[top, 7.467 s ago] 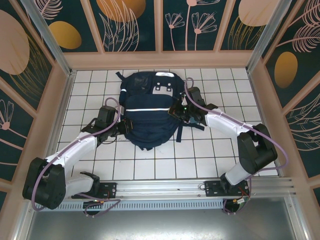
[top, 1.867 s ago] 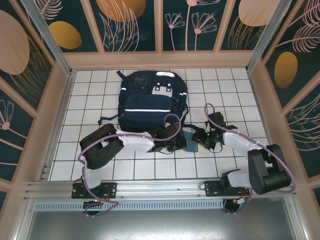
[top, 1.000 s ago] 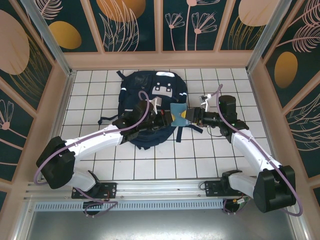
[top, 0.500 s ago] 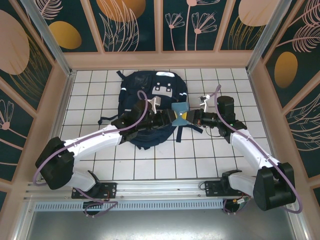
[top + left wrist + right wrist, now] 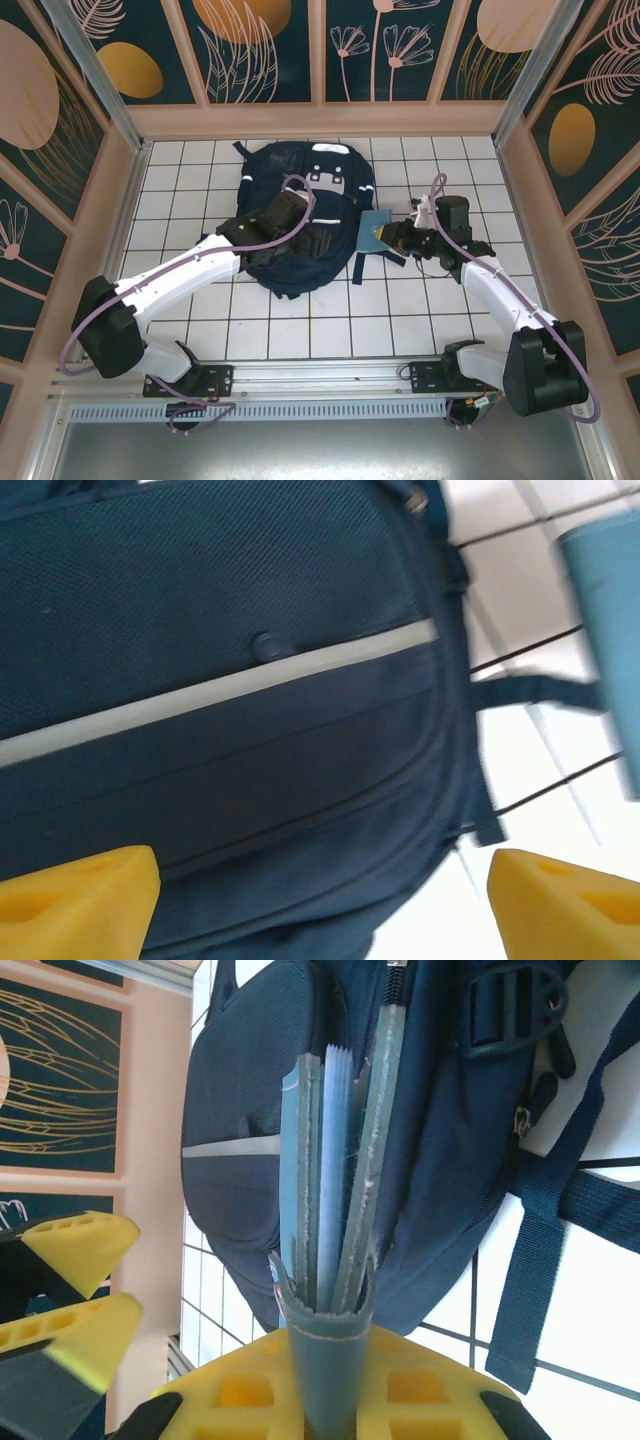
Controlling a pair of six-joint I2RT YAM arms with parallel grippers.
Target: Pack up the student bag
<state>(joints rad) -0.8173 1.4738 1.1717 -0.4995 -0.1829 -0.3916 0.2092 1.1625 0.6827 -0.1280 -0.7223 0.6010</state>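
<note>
right gripper clamps a teal booklet just right of the student bag; left gripper hovers spread wide over it.

The whole scene is taken in by the top external camera from high above the 6 o'clock edge of the tiled table, tilted down toward 12 o'clock. The student bag is looked down upon at close range by the left wrist camera, the left gripper edging the bottom corners. From the bag's 3 o'clock side, the right wrist camera is aimed toward 9 o'clock along the teal folder pinched in the right gripper. Bag, white stripe and folder are shared by all three views.
</note>
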